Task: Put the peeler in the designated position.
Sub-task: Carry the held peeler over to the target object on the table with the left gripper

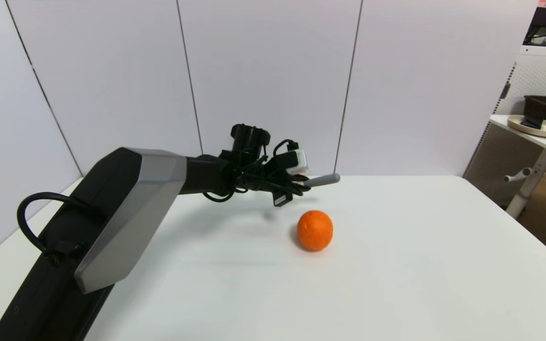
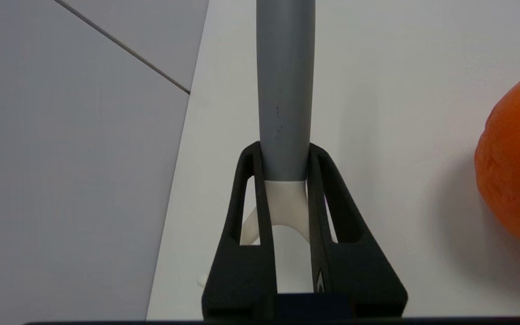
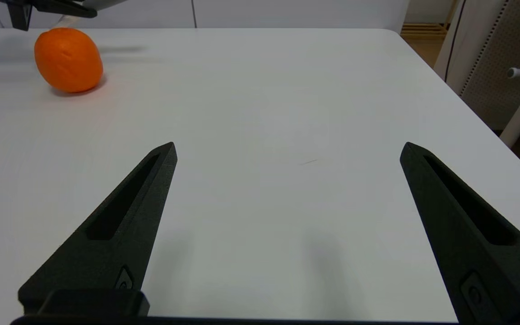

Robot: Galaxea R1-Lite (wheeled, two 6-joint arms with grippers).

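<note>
Clamping peeler (image 2: pixel 285 90), left claw (image 2: pixel 285 155) above table (image 1: pixel 396 265); blade hidden. Right claw (image 3: pixel 287 151) apart, parked. Orange (image 1: pixel 315 230) nearby.

The head view looks forward and down over the table (image 1: pixel 396 265), while both wrist views sit low and close behind their fingers, all three sharing the orange (image 1: pixel 315 230).

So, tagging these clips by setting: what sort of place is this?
Likely a lab test bench: bare white table, plain panel walls, one orange; left gripper holds a peeler.
</note>
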